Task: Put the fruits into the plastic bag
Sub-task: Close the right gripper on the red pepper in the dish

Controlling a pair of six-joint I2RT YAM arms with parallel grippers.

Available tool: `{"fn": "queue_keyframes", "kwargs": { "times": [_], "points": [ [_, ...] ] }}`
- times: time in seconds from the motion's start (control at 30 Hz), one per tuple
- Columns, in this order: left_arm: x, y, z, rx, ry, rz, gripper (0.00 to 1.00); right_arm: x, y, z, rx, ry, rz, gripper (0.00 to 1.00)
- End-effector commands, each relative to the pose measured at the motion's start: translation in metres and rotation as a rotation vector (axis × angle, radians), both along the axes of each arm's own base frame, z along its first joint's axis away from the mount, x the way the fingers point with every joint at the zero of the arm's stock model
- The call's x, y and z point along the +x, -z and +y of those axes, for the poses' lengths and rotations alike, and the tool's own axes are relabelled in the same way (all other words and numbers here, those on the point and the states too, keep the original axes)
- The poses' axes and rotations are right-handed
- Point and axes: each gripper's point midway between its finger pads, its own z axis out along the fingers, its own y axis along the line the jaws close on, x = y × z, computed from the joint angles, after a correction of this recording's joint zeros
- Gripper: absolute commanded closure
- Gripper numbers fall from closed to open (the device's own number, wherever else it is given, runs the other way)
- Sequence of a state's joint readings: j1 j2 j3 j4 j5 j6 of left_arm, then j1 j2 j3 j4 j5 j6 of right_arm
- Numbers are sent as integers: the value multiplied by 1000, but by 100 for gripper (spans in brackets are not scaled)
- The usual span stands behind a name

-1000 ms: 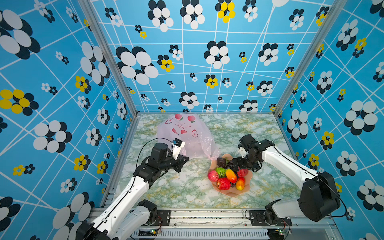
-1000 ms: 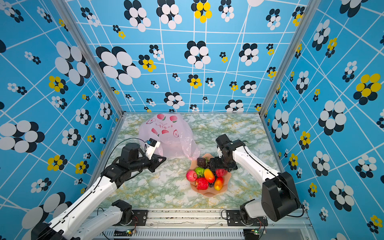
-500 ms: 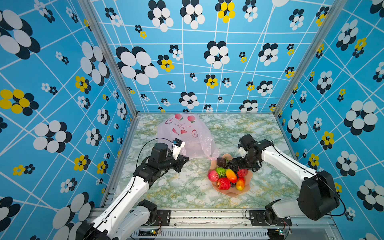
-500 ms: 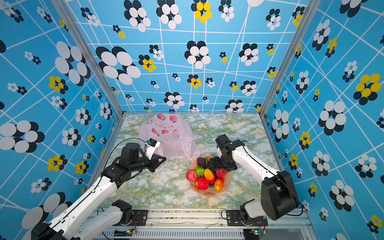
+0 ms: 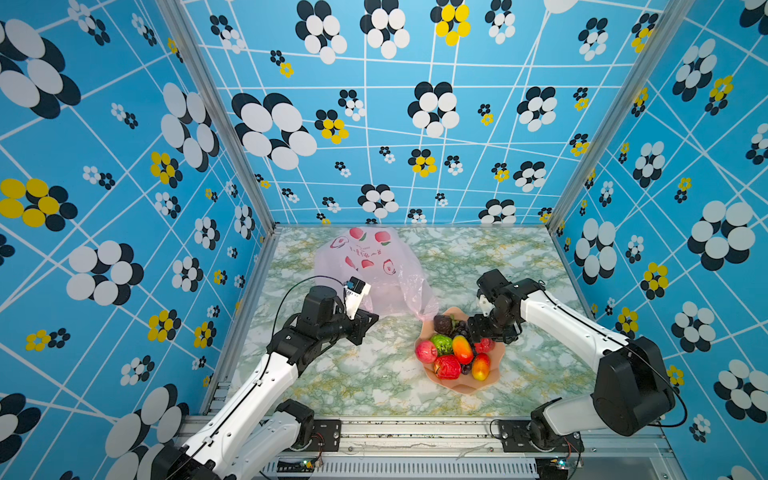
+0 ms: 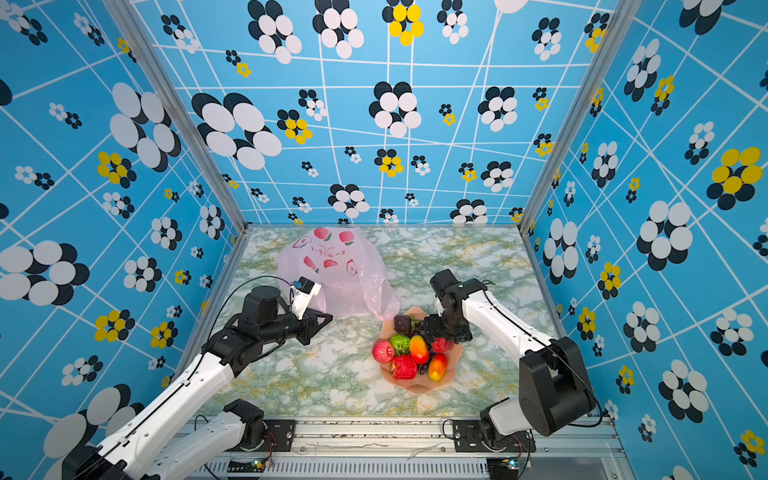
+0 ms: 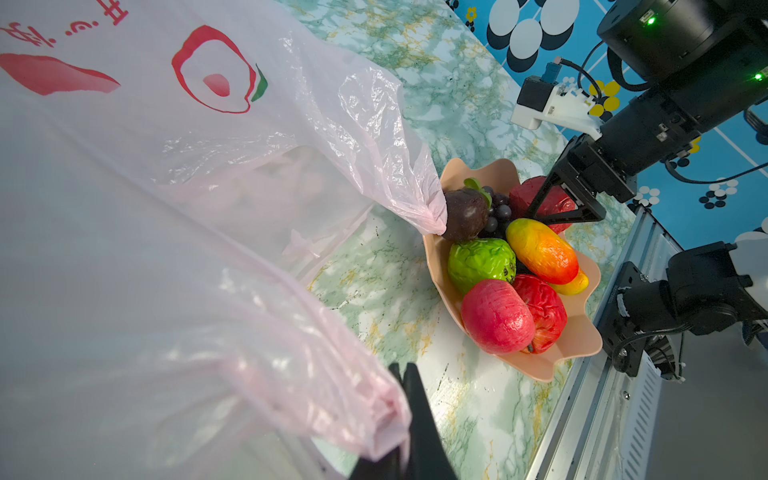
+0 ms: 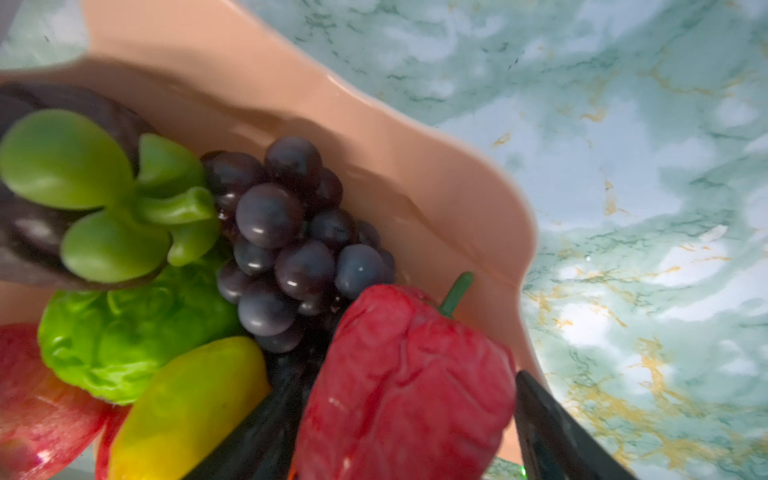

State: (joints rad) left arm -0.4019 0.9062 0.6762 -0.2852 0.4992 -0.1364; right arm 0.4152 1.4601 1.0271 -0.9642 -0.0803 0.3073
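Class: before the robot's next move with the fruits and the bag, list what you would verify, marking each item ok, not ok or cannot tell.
1. The left pincer is shut on the plastic bag edge: ok.
2. The right pincer has a jaw on either side of the red bell pepper in the bowl: ok.
3. Bell pepper firmly clamped: cannot tell.
4. Bag mouth wide enough for a drop: cannot tell.
5. The bag's loose handle is clear of the bowl: not ok, it lies against the dark brown fruit.
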Motion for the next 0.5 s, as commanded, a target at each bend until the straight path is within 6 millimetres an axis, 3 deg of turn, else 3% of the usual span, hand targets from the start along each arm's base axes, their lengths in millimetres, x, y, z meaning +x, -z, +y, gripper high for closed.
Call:
{"fn": "queue_keyframes", "kwargs": {
  "times": [0.0, 0.23, 0.47],
  "points": [
    [-4, -1, 0, 14, 12, -17, 100, -6, -2, -6, -17, 17, 21, 26],
    [-4, -1, 0, 13, 14, -17, 100, -3, -15, 1, 34, 26, -19, 41],
    [-4, -2, 0, 12, 13, -18, 100, -3, -19, 7, 72, 34, -28, 45]
  ]
}}
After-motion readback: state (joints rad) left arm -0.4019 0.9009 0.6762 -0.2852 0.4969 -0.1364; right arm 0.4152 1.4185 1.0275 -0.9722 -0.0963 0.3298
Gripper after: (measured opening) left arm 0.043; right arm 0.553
